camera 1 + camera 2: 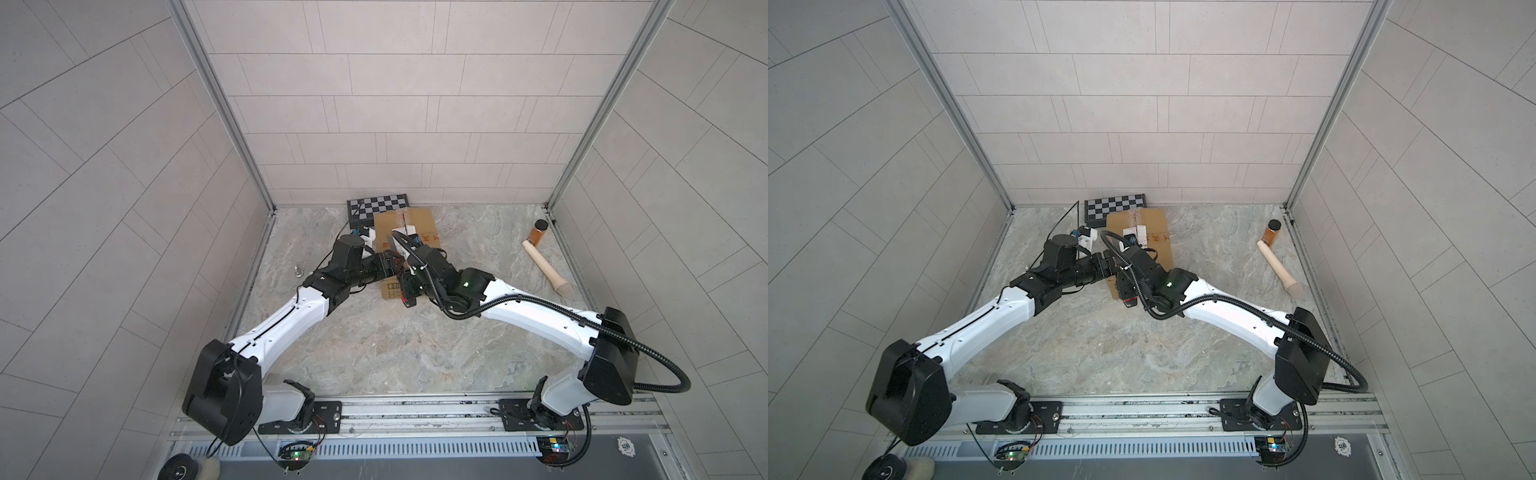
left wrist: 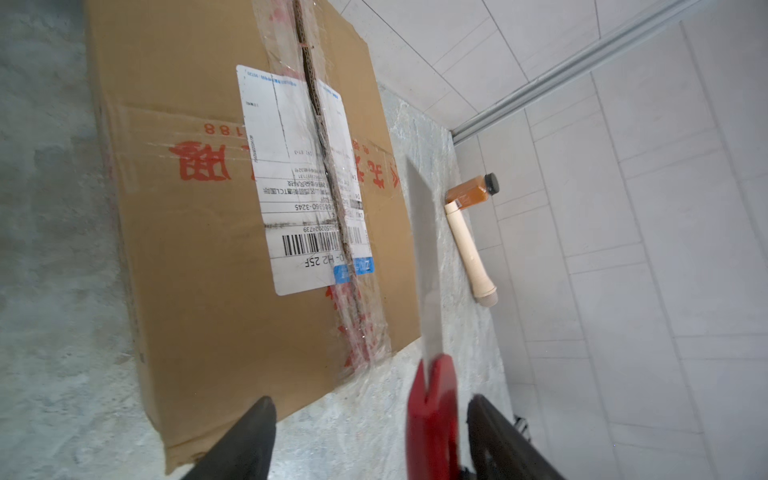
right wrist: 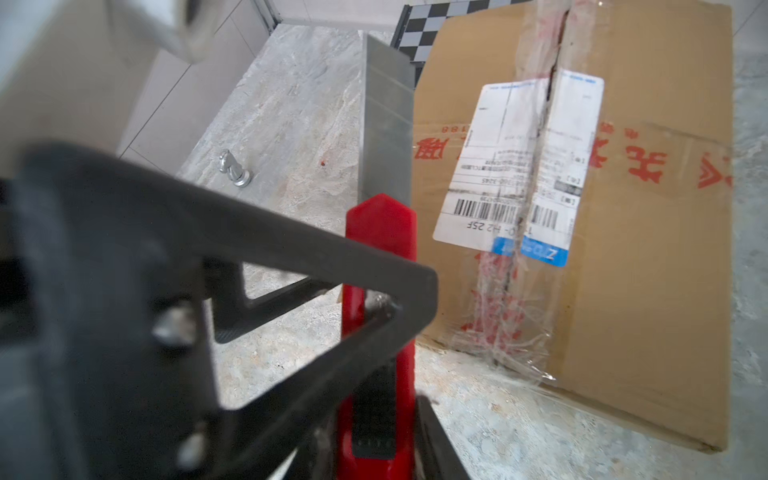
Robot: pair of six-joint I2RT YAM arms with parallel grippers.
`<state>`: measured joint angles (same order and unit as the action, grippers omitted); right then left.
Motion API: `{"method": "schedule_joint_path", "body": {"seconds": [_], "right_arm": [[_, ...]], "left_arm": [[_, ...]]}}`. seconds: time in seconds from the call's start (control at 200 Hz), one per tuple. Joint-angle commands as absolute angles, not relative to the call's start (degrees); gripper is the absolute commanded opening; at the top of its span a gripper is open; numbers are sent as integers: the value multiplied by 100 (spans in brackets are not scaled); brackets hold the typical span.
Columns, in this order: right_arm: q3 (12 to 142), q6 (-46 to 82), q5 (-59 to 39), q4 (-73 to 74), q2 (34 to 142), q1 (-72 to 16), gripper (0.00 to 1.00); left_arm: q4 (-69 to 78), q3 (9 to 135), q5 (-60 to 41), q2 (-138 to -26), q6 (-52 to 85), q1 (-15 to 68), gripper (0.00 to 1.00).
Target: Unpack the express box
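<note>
Jaws of the right gripper (image 3: 378,440) pinch the utility knife (image 3: 380,232) by its handle, blade free for cutting tape (image 3: 511,299) — left gripper (image 2: 372,409) jaws spread around it — beside the express box (image 1: 419,219), mid-frame in a top view.

Closed in on three sides by pale grey tiled walls (image 1: 395,104), joined at the back corners by aluminium posts (image 1: 224,108). Floored in grey-green marbled stone (image 1: 374,345), softly and evenly lit. Bounded along the near edge by a metal rail (image 1: 415,409).
</note>
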<state>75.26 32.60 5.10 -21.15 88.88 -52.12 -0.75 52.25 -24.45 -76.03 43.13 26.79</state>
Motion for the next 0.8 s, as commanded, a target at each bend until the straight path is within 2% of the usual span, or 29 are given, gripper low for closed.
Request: {"method": "schedule_joint_path", "body": {"seconds": [0.0,0.11,0.24,0.29,0.33,0.38,0.476,0.641,0.791], "right_arm": [[7664,3099,483,-2079,8947,-5300,12],[7675,3054,427,-2074,8974,-5335,12],[7683,3024,372,-2048,8991,-5368,14],[7678,3031,329,-2031,8981,-5368,21],[7644,3097,289,-1959,8946,-5363,34],[7495,3238,237,-1721,8833,-5347,49],[7026,3347,47,-1076,8363,-5232,59],[6120,3911,-934,142,7583,-4827,65],[5506,4503,-1535,1456,7496,-4746,65]], "left_arm": [[156,5352,-2562,-7677,4316,2702,62],[201,5361,-2575,-7708,4351,2700,44],[229,5345,-2557,-7708,4392,2702,17],[238,5338,-2558,-7699,4394,2706,7],[254,5328,-2553,-7692,4395,2704,0],[294,5304,-2557,-7667,4395,2701,0],[575,5172,-2612,-7582,4444,2682,0],[2207,4635,-3312,-7415,4895,2529,0],[3595,4293,-3794,-7258,5295,2426,0]]}}
